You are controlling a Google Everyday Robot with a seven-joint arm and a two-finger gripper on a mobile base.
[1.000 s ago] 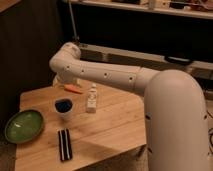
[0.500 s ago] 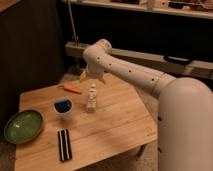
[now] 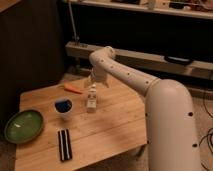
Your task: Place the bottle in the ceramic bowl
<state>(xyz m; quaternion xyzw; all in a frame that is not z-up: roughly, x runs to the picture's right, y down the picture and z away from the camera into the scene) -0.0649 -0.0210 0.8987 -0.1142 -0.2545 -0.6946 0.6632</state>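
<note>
Camera view is showing the gripper hanging straight over the bottle, at the bottle's 12 o'clock, with the arm reaching in from the 3 o'clock side of the desk. The bottle is standing upright near the desk's middle, leaving its cap free for a grasp from above, which is probably why the gripper is pointing downward there. How wide the gripper is standing, and whether it is touching the cap or only hovering close above it, I cannot tell. The bowl is sitting well apart at the bottle's 8 o'clock, near the desk's edge. A cup is standing just beside the bottle at its 9 o'clock, roughly between bottle and bowl, so the carry is likely needing height to pass it. A carrot is lying at the bottle's 10 o'clock.
</note>
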